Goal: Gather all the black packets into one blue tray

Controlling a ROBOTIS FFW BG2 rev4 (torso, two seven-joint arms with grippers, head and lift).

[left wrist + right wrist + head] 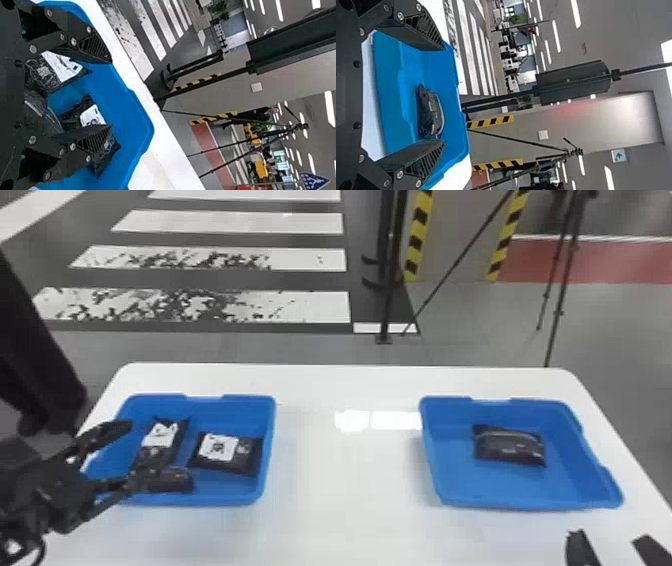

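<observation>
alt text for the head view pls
Black packets lie in the left blue tray under the open left pincer, one packet in the right blue tray, on a white table. Open right pincer at lower right.

Beyond the white table (345, 490) are floor stripes (235, 222), hazard tape (418, 235) and tripod legs (559, 312).

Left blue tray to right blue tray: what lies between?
In the head view, white tabletop with a bright reflection lies between left tray and right tray.
</observation>
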